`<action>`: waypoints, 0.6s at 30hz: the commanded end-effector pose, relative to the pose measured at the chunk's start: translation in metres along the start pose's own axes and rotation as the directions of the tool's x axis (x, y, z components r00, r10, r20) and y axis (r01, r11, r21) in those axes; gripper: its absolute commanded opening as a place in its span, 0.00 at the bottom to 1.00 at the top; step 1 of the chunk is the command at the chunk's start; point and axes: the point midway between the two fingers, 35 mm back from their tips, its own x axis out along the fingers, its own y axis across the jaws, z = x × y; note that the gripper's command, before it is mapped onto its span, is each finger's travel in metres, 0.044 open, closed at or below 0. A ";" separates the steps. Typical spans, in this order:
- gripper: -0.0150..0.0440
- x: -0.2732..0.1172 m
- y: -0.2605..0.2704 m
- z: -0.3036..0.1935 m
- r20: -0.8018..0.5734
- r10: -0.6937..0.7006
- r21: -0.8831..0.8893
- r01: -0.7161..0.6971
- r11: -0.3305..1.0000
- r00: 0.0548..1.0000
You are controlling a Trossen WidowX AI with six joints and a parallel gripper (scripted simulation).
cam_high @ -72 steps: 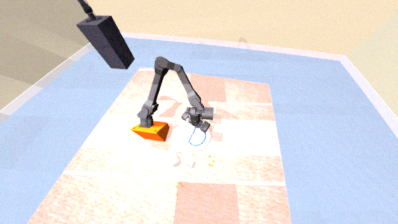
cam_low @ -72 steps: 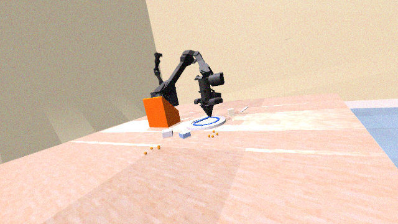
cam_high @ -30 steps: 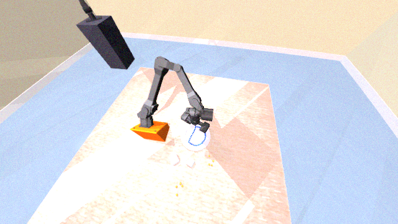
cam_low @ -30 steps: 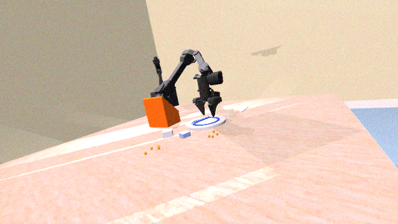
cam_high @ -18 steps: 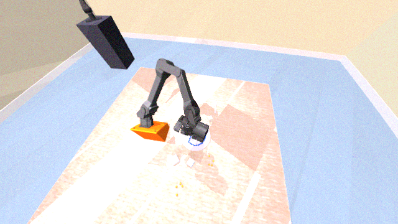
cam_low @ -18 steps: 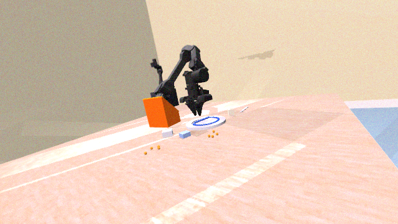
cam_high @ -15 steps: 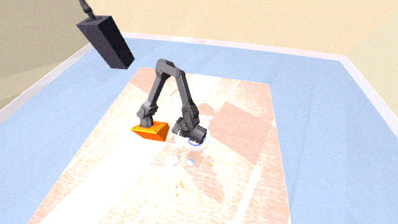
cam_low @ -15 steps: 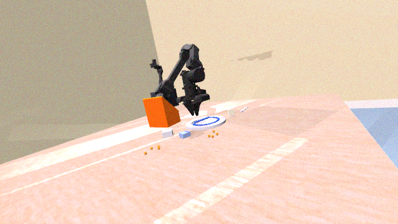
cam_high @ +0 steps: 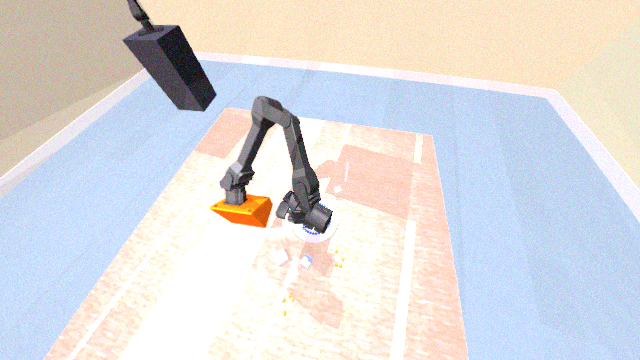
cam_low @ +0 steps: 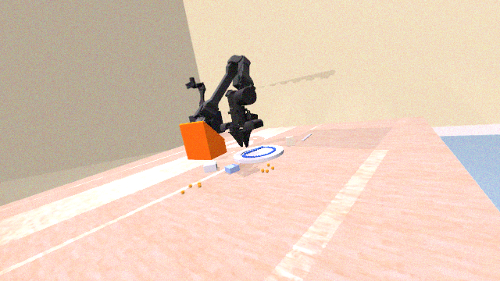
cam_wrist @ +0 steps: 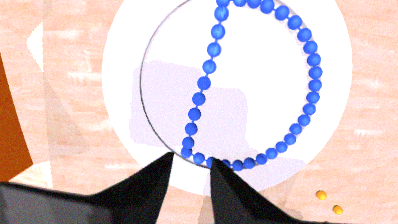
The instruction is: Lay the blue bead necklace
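Observation:
The white round bead board (cam_high: 314, 238) (cam_low: 278, 154) (cam_wrist: 335, 75) lies flat with a thin circular groove (cam_wrist: 141, 80). The blue bead necklace (cam_high: 312, 233) (cam_low: 254, 157) (cam_wrist: 315, 72) lies on it. In the wrist view its right side curves along the groove, while its left side runs nearly straight across the board inside the circle, leaving the left arc of groove bare. My gripper (cam_low: 244, 146) (cam_wrist: 192, 161) is partly open and empty, pointing down just above the board's edge, near the lower corner of the necklace. In the top view the fingertips are hidden behind the wrist.
The orange arm base (cam_high: 245, 212) (cam_low: 197, 140) stands beside the board. A white block (cam_high: 281, 257) (cam_low: 210, 167), a blue block (cam_high: 306, 261) (cam_low: 232, 168) and small yellow beads (cam_high: 336, 264) (cam_low: 267, 171) (cam_wrist: 321, 195) lie nearby. A pale block (cam_high: 338, 189) (cam_low: 289, 140) and a thin stick (cam_high: 346, 171) (cam_low: 306, 136) lie beyond.

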 end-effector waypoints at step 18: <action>0.46 0.031 0.004 -0.001 0.006 0.007 0.008 -0.007 1.000 1.000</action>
